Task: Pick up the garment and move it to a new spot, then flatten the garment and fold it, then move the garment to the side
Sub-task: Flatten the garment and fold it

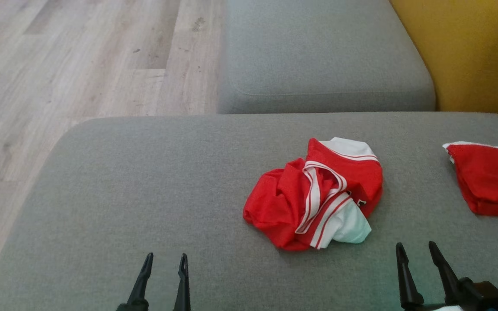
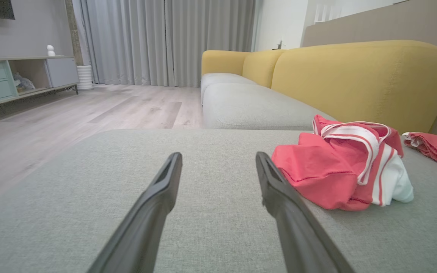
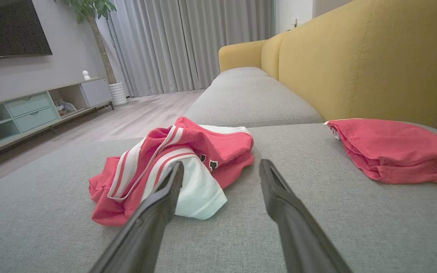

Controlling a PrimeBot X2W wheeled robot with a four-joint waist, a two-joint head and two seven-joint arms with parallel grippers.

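Pick-up stage: garment [image 1: 314,194] not yet grasped.
It lies crumpled on the grey cushion [image 1: 145,194], ahead of the right tool [image 1: 416,244]; that and the left tool [image 1: 166,255] hold their fingers apart, empty. Next probably means reaching in to pinch a raised fold.

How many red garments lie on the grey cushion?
2: a crumpled garment midway across the cushion, a second garment at its right edge, partly cut off.
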